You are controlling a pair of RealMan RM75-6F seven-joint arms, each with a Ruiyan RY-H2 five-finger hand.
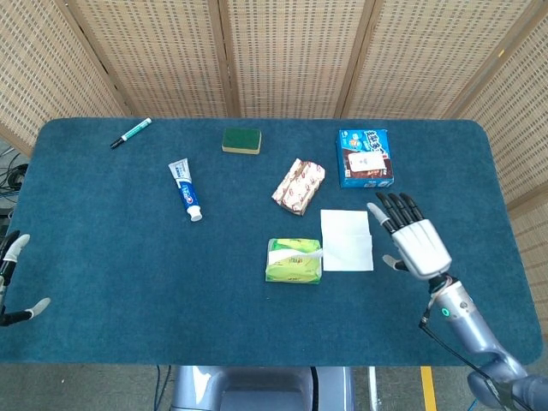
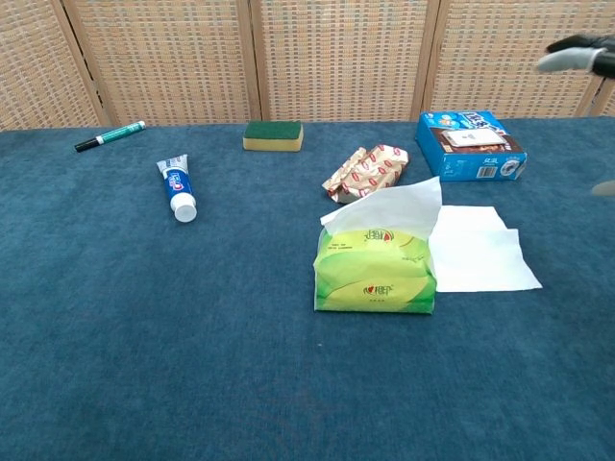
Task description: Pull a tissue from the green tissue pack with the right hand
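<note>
Our right hand (image 1: 413, 243) hovers empty, fingers spread; thin white tissue (image 1: 347, 240) lies limp beside soft green tissue pack (image 1: 294, 262); we'd pinch an edge.

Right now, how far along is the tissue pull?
Done: a flat white tissue sheet lies on the blue table beside the green tissue pack. In hand: nothing; the right hand hovers open, fingers spread. Left: apparently nothing; another tissue pokes from the pack.
</note>
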